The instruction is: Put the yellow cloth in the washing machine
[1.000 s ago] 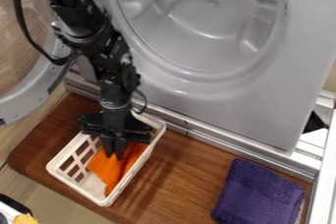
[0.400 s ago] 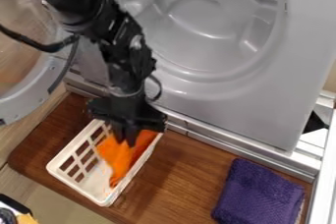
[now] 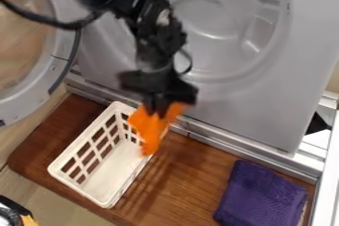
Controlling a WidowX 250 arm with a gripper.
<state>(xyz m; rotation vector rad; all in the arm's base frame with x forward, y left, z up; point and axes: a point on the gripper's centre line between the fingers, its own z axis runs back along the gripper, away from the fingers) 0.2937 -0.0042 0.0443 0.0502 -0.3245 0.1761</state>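
jaws closed on orange cloth above one end of white basket, near open washing machine

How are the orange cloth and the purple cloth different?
The orange cloth hangs from the gripper, while the purple cloth lies on the wooden board.
The orange cloth is loose and rumpled; the purple cloth is folded into a neat pad.
The orange cloth is bright, but the purple cloth is dark.
Both are soft-looking pieces of fabric.

A close camera looks down aslant on washer and basket.
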